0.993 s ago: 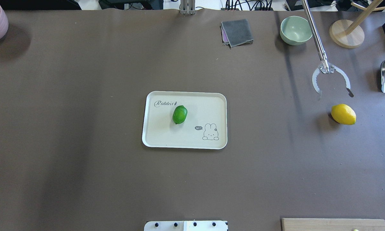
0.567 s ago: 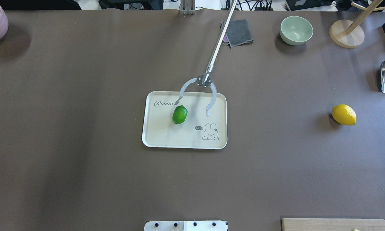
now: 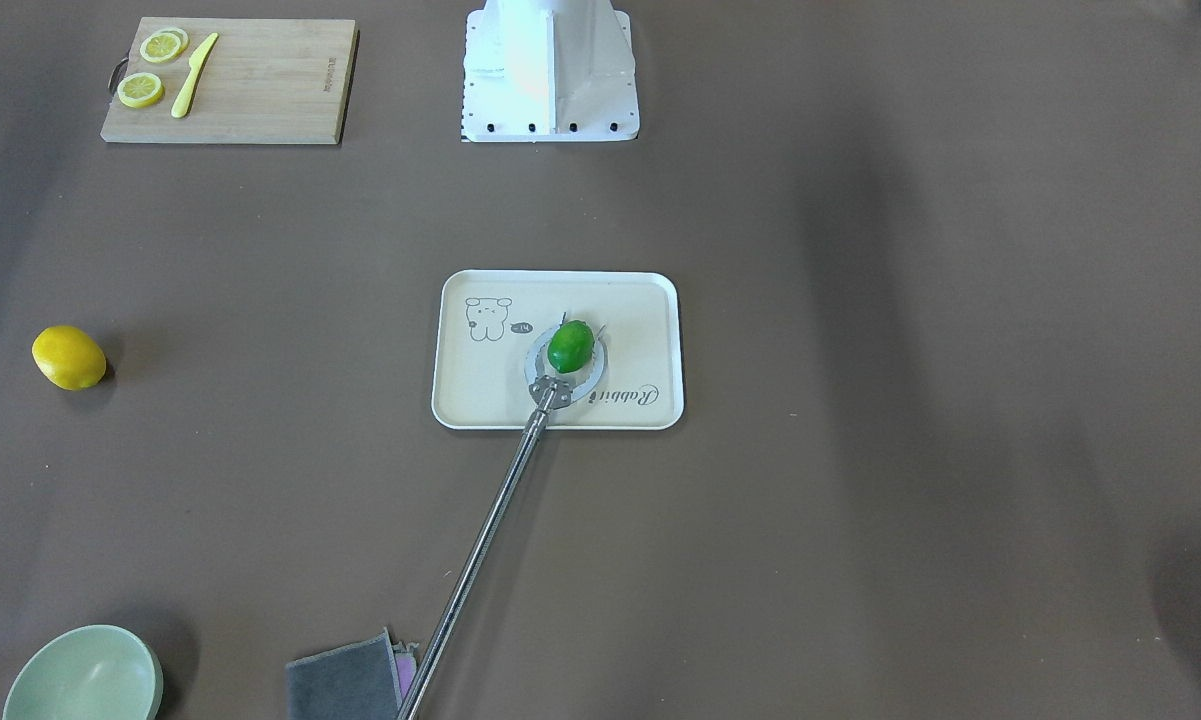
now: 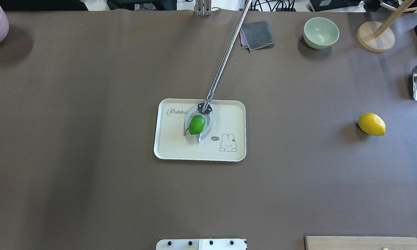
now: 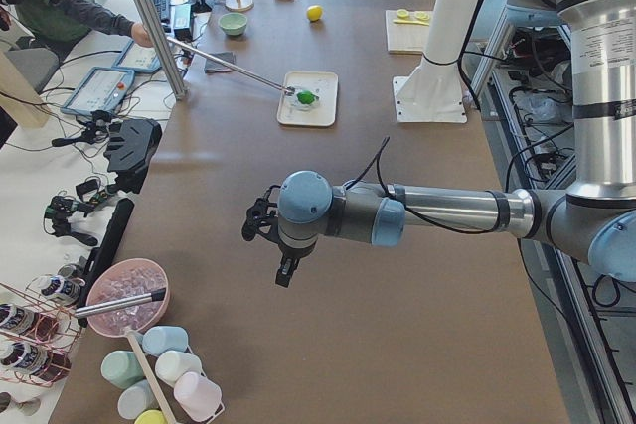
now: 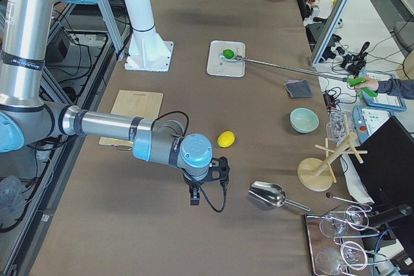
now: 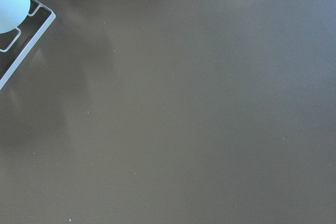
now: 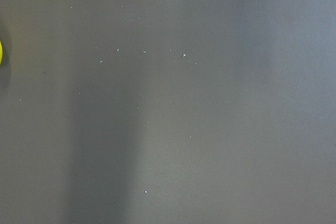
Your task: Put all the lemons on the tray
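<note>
- Front-facing: green lemon (image 3: 569, 346) lies mid-tray (image 3: 650, 300), ringed by the curved prongs of a long-handled grabber (image 3: 480, 545). Yellow lemon (image 3: 69, 357) sits on the table (image 3: 860, 500), well apart from the tray.
- Overhead: prongs close along both sides of the green lemon.
- Exterior left: left gripper (image 5: 270, 245) hangs over bare table; clenched or released, cannot tell.
- Exterior right: right gripper (image 6: 206, 182) is near the yellow lemon; state likewise unclear.
</note>
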{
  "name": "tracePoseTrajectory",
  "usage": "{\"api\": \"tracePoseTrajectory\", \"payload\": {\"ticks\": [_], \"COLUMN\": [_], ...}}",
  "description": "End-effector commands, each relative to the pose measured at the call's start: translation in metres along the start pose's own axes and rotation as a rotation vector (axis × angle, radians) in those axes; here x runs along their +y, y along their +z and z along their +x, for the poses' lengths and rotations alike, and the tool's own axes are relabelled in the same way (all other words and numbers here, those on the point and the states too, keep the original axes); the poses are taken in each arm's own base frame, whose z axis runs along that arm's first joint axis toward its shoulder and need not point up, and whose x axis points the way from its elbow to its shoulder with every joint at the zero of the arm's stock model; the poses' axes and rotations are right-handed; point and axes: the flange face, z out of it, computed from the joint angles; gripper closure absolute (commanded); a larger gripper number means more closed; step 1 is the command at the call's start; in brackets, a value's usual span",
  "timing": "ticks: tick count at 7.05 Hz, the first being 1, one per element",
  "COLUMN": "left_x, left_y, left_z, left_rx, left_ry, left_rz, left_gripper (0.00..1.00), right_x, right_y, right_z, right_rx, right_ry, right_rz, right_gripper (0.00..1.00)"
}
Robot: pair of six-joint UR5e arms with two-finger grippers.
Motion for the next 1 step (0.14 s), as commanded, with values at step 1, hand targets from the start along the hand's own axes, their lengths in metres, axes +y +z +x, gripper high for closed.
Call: {"api": "tracePoseTrajectory", "payload": {"ticks": [1], "left_x": [0.0], "left_y": [0.0], "left_z": [0.0], "left_rx": [0.0], "left_ry": [0.0], "left_rz": [0.0], "left_gripper": [0.01], "right_x": [0.0], "right_y": [0.0], "right_z": [0.0], "right_rx": [0.0], "right_ry": [0.0], "right_rz": [0.0], "right_gripper": [0.0]}}
